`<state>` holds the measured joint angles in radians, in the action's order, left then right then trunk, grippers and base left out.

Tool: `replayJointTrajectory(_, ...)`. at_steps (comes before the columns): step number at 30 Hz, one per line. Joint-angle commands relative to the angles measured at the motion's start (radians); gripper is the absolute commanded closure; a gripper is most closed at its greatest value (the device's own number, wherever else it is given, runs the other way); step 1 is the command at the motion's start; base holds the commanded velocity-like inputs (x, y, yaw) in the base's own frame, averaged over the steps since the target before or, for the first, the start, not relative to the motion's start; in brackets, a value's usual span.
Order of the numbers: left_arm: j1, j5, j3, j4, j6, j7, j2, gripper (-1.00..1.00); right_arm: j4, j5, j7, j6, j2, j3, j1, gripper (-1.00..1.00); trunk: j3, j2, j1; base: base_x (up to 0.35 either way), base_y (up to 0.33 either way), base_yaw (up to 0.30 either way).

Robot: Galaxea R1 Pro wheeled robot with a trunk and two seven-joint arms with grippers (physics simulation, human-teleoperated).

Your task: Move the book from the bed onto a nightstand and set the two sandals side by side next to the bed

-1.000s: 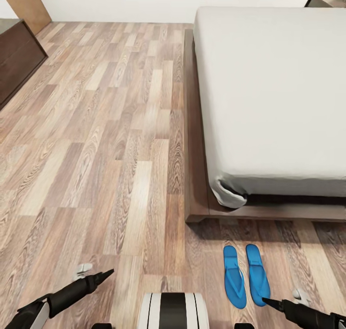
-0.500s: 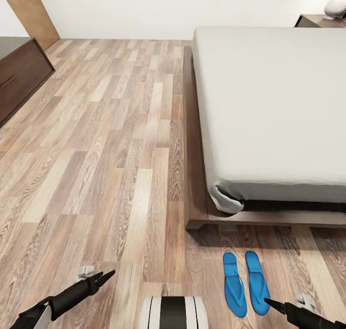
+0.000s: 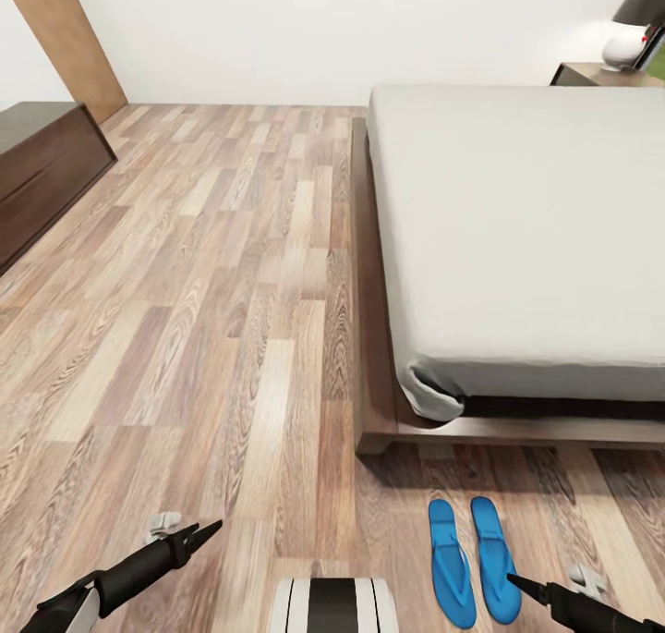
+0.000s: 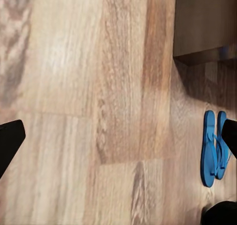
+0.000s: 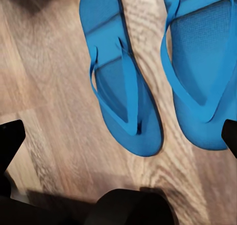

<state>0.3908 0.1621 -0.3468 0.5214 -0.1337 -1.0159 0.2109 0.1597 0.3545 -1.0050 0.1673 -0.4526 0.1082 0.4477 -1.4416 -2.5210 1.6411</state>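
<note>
Head view: hovering low over the floor (image 3: 185,337), left gripper (image 3: 205,528) open, right gripper (image 3: 515,579) too, tip just beside the two sandals (image 3: 473,557), already lying side by side near the foot of the bed (image 3: 517,236); no book in sight. Left wrist view: sandals (image 4: 214,147) well off toward the far finger. Right wrist view: fingers (image 5: 11,136) spread apart, holding nothing, sandals (image 5: 148,72) directly beneath. Probably best leaving them and searching the mattress, nightstand (image 3: 600,75) beyond.
</note>
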Motion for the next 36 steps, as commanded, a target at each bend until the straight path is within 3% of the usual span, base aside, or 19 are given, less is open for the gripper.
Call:
replayJointTrajectory(1, 0.000, 0.005, -0.002, 0.000, -0.010, -0.006, 0.000, -1.00, 0.000, -0.002, -0.003, 0.009, 0.001, 0.008, 0.000, -1.00, 0.003, 0.000, -0.001, 0.000, 0.000, 0.000)
replayJointTrajectory(36, 0.000, 0.002, 0.001, -0.029, -0.008, -0.003, -0.016, -1.00, -0.040, -0.004, 0.008, 0.005, 0.009, 0.006, 0.000, -1.00, 0.139, 0.008, -0.016, 0.000, 0.000, 0.000)
